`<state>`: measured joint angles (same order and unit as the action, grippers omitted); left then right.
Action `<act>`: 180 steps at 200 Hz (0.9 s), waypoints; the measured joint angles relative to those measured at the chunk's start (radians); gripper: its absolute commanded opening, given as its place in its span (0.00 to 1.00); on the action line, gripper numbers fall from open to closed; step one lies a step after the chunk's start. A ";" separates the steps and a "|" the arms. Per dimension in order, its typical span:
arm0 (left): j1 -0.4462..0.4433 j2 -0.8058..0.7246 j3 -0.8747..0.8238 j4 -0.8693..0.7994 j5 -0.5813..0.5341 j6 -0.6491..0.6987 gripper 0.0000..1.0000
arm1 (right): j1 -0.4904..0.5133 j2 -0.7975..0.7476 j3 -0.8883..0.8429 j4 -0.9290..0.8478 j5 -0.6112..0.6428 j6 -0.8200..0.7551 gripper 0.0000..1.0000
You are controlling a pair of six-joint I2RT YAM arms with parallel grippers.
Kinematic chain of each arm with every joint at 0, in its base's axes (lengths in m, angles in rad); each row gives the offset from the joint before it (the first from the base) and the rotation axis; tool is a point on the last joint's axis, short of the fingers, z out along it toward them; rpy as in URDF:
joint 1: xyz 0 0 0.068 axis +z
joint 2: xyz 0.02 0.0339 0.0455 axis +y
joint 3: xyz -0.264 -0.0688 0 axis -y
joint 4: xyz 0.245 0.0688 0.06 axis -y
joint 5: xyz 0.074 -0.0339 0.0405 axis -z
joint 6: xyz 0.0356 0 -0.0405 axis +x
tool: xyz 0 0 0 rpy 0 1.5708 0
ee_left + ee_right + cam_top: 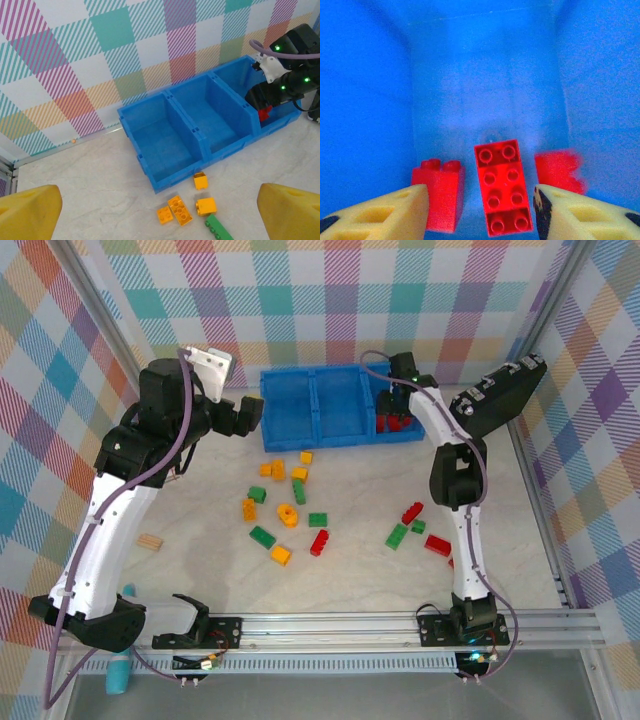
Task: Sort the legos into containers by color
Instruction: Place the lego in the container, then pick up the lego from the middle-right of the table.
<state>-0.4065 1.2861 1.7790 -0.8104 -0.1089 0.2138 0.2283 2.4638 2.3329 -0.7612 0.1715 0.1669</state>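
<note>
The blue tray [315, 405] stands at the back of the table, its three containers side by side. My right gripper [392, 410] reaches down into the right container, open. A red eight-stud lego [502, 187] lies between its fingers with a gap on each side. Two more red legos [439, 195] [557, 170] lie beside it. My left gripper [245, 415] hovers open just left of the tray with nothing in it. Yellow legos [180, 210] and a green one [217, 229] lie below it. Loose yellow [288, 515], green [262, 536] and red [437, 544] legos are scattered mid-table.
A tan wooden block [150, 541] lies at the left of the table. A black case [497, 400] leans at the back right beside the tray. The left [160, 140] and middle [210, 112] containers hold no bricks. Plaid walls close in the back and sides.
</note>
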 measured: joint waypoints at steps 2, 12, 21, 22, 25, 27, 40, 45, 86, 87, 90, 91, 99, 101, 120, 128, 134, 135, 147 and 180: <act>0.000 0.000 0.000 0.000 0.002 -0.001 1.00 | 0.000 -0.005 -0.007 0.001 0.000 0.000 0.57; 0.000 0.000 0.000 0.000 0.006 -0.004 1.00 | 0.001 -0.045 -0.043 0.002 0.000 0.000 0.55; 0.000 0.000 0.000 0.000 0.011 -0.008 1.00 | 0.002 -0.089 -0.085 0.007 -0.001 0.001 0.54; 0.000 0.000 0.000 0.000 0.011 -0.008 1.00 | 0.002 -0.097 -0.092 0.007 -0.001 0.001 0.53; 0.000 0.000 0.000 0.000 0.011 -0.008 1.00 | 0.002 -0.114 -0.108 0.008 -0.001 0.001 0.52; 0.000 0.000 0.000 0.000 0.012 -0.008 1.00 | 0.002 -0.127 -0.121 0.011 -0.002 0.002 0.51; 0.000 0.000 0.000 0.000 0.014 -0.011 1.00 | 0.002 -0.216 -0.193 0.012 -0.008 0.008 0.47; 0.000 0.000 -0.001 0.001 0.015 -0.011 1.00 | 0.002 -0.249 -0.219 0.013 -0.008 0.011 0.47; 0.000 -0.001 -0.014 0.002 0.037 -0.018 1.00 | 0.003 -0.550 -0.477 0.042 -0.007 0.049 0.48; 0.000 -0.001 -0.014 0.002 0.038 -0.018 1.00 | 0.003 -0.561 -0.490 0.045 -0.007 0.052 0.48; 0.000 -0.001 -0.015 0.002 0.041 -0.019 1.00 | 0.003 -0.583 -0.517 0.050 -0.007 0.055 0.48; 0.000 -0.001 -0.015 0.002 0.041 -0.019 1.00 | 0.003 -0.590 -0.524 0.050 -0.007 0.055 0.48; 0.000 -0.005 -0.019 0.002 0.047 -0.019 1.00 | 0.003 -0.649 -0.596 0.055 -0.008 0.066 0.49; 0.000 -0.006 -0.021 0.003 0.048 -0.019 1.00 | 0.003 -0.663 -0.615 0.057 -0.009 0.069 0.49; 0.000 -0.026 -0.034 0.003 0.050 -0.023 1.00 | 0.003 -0.764 -0.762 0.051 -0.028 0.107 0.59; 0.000 -0.037 -0.037 0.003 0.050 -0.023 1.00 | 0.003 -0.793 -0.819 0.048 -0.038 0.127 0.64; 0.000 -0.045 -0.039 0.003 0.050 -0.022 1.00 | 0.003 -0.815 -0.871 0.047 -0.043 0.149 0.65; 0.000 -0.047 -0.039 0.003 0.050 -0.022 1.00 | 0.003 -0.818 -0.876 0.047 -0.044 0.149 0.65; 0.000 -0.068 -0.045 0.004 0.052 -0.022 1.00 | 0.007 -0.863 -0.992 0.044 -0.053 0.201 0.68; 0.000 -0.122 -0.069 0.010 0.052 -0.018 1.00 | 0.025 -1.016 -1.308 0.031 -0.085 0.361 0.70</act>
<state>-0.4065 1.1645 1.7096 -0.8005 -0.0566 0.1959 0.2531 1.4479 1.0248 -0.7300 0.0868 0.5282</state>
